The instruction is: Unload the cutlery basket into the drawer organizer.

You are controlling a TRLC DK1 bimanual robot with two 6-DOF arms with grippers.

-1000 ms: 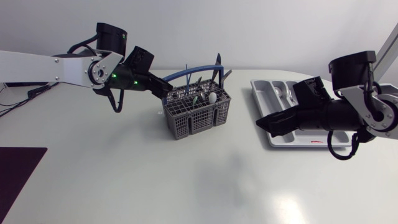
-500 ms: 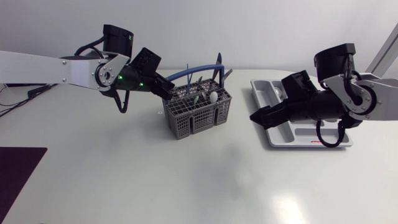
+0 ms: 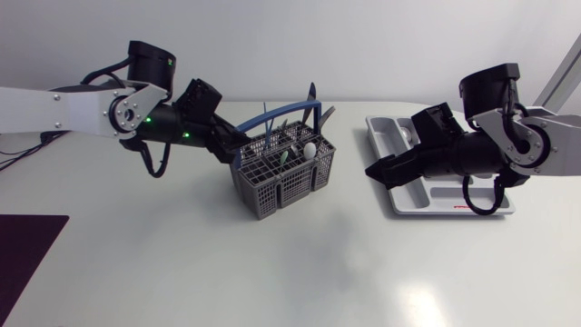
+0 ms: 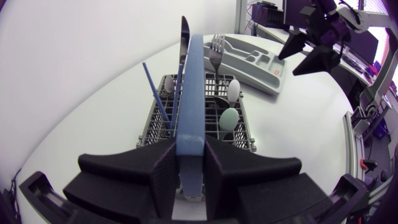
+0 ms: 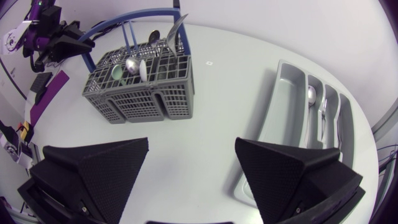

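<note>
Basket (image 3: 283, 177) shifted toward left arm; left pincer (image 4: 189, 149) clamped on handle (image 3: 281, 111), right pincer (image 5: 193, 142) spread, empty. Risk: harder pull could tip basket, spilling cutlery (image 3: 310, 147).

A dark purple mat (image 3: 27, 254) lies at the left edge of the white table (image 3: 300, 272).

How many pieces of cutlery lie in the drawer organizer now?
2. A spoon lies in one narrow compartment of the organizer, a second piece in the next one. The right gripper covers the organizer's near end, so more may be hidden.
</note>
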